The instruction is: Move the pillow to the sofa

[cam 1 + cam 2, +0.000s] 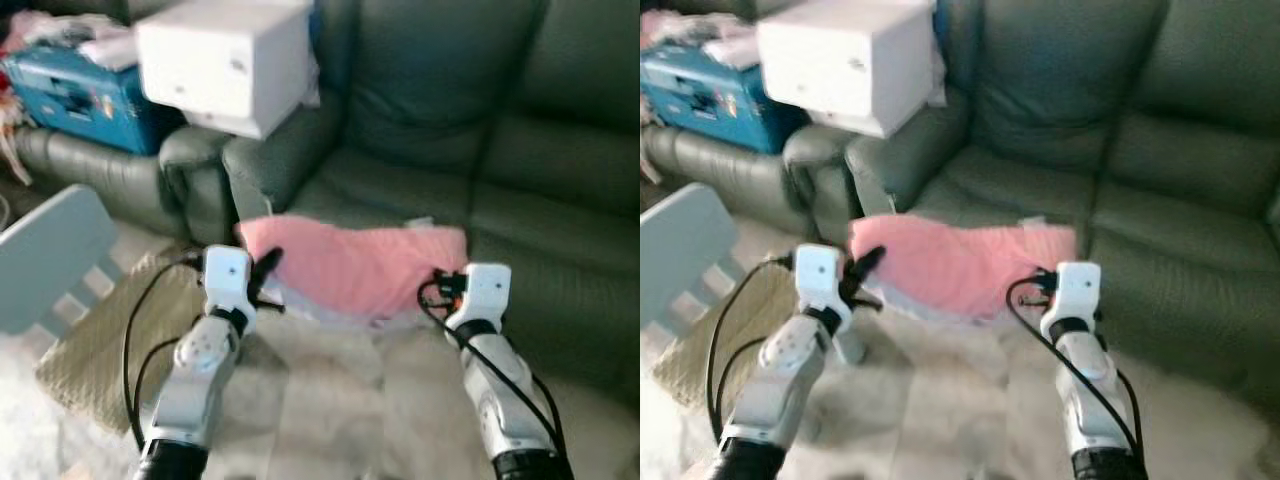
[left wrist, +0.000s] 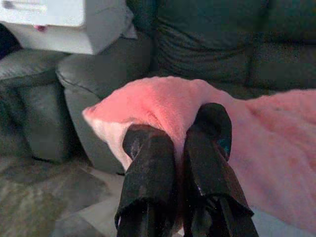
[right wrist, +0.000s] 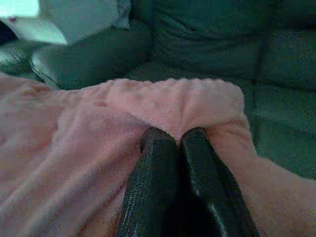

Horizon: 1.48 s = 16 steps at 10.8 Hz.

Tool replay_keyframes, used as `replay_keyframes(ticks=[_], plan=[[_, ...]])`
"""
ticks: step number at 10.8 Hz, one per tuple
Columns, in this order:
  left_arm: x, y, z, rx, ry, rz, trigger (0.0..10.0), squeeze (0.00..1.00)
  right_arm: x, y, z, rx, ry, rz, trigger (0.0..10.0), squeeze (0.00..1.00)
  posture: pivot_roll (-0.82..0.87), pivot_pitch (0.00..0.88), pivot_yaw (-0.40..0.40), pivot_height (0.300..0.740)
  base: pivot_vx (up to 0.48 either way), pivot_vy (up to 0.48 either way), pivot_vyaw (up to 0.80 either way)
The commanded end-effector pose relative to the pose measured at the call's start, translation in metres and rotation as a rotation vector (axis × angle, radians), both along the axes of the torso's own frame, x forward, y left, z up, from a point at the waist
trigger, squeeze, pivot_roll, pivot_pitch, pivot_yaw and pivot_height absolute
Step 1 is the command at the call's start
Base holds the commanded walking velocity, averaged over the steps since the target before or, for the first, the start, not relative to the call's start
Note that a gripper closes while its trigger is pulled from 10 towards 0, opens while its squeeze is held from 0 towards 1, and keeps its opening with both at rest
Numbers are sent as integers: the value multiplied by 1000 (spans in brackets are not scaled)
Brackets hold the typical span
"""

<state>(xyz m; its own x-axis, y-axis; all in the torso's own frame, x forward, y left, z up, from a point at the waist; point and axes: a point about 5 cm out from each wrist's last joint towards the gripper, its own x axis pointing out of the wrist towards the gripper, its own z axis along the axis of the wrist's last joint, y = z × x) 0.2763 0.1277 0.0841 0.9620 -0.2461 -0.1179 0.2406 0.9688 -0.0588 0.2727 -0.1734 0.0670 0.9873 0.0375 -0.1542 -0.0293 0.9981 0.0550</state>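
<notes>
1. The pink pillow (image 1: 355,265) hangs between the two arms, just near the front edge of the dark green sofa (image 1: 480,190), above the pale tiled floor.
2. It looks soft, light and fluffy, so it sags in the middle; I judge the two end edges are the good places to hold it.
3. The left gripper (image 2: 180,143) is clenched on the left end, with fabric pinched between its fingers.
4. The right gripper (image 3: 177,140) is clenched on the right end in the same way.

Sofa seat (image 1: 400,195) lies open; white box (image 1: 228,62) crowns its armrest (image 1: 262,155).
</notes>
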Motion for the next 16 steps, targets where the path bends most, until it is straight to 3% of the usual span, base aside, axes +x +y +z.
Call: replay_keyframes(ticks=[1,11,16], plan=[[0,6,5,5,-15,16,10000,0,4,9,7,5,-30,26,10000,0,-38,0,0,740,368,0,0],[-1,3,5,-3,-7,7,10000,0,2,8,6,2,-26,27,10000,0,-38,0,1,740,394,0,-242],[-1,3,5,-15,-4,10,10000,0,1,9,4,6,-21,29,10000,0,-39,0,1,740,343,330,0]])
